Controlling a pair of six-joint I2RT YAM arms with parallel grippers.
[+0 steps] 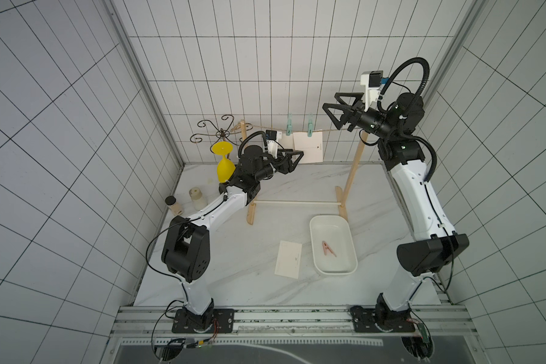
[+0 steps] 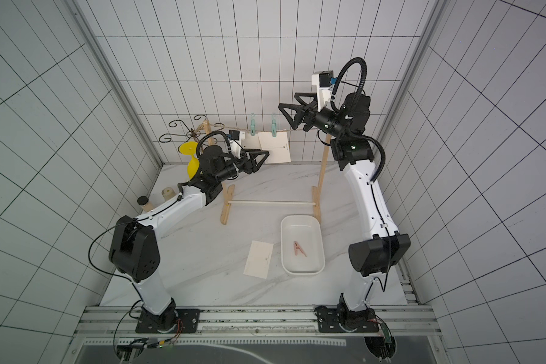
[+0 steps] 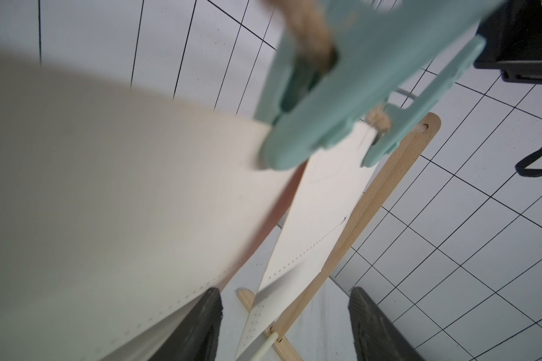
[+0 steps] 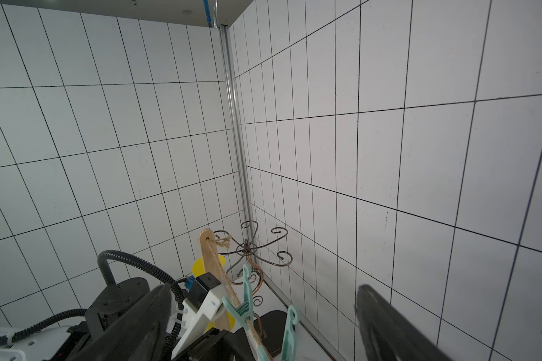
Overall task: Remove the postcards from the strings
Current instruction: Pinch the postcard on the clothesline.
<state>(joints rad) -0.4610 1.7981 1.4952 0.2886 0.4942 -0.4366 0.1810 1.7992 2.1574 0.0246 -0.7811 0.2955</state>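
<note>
Two off-white postcards hang from the tan string (image 1: 331, 130) by teal pegs (image 1: 310, 125): one in full view (image 1: 309, 148) (image 2: 276, 149), one (image 1: 286, 141) partly hidden behind my left wrist. A third postcard (image 1: 288, 259) (image 2: 259, 259) lies flat on the table. My left gripper (image 1: 297, 157) (image 3: 285, 325) is open at the hanging cards' lower edges. In the left wrist view the near card (image 3: 107, 203) rests against one finger (image 3: 201, 325), and the far card's (image 3: 319, 218) corner hangs between the jaws. My right gripper (image 1: 334, 108) (image 4: 263, 328) is open and empty above the string's (image 4: 229, 284) right end.
A white tray (image 1: 312, 239) holding a pink peg (image 1: 328, 249) sits beside the flat card. Light wooden posts (image 1: 353, 170) joined by a white rod (image 1: 297, 203) carry the string. At the back left stand a yellow goblet (image 1: 224, 164), a wire hook stand (image 1: 221, 132) and two small jars (image 1: 197, 198).
</note>
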